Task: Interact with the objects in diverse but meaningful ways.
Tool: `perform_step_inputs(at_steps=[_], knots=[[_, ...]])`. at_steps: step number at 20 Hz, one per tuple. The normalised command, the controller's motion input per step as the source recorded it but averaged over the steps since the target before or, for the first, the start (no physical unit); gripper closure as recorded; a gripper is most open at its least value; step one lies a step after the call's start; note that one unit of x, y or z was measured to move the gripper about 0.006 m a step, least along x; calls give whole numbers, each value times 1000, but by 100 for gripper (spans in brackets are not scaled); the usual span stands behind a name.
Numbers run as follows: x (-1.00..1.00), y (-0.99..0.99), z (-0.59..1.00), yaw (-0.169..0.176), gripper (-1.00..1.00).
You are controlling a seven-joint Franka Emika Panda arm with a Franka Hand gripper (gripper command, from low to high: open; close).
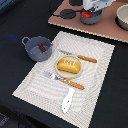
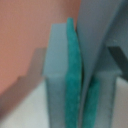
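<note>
In the exterior view my gripper [image 1: 90, 13] reaches down onto a grey-blue pot [image 1: 95, 20] with a small red tomato [image 1: 87, 16] in it, on the pinkish board at the back. The wrist view shows the gripper [image 2: 83, 95] very close up. Its two teal pads [image 2: 72, 85] are pressed together on a thin grey-blue sheet, which looks like the pot's wall. A second grey-blue pot [image 1: 31, 46] holding a brown sausage [image 1: 42, 48] stands at the mat's edge, at the exterior view's left. A yellow-orange bread loaf [image 1: 69, 65] lies on a tan plate [image 1: 59, 71].
An orange-handled knife [image 1: 80, 57] and fork [image 1: 64, 81] flank the plate on the striped placemat [image 1: 95, 90]. A white spatula [image 1: 68, 100] lies near its front. A pale bowl [image 1: 122, 17] and a black item [image 1: 65, 14] sit on the pink board [image 1: 107, 30].
</note>
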Motion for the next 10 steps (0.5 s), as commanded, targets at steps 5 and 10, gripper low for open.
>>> perform_step_inputs(at_steps=[5, 10], knots=[[172, 193, 275, 0, -100], [254, 154, 802, -9, -100]])
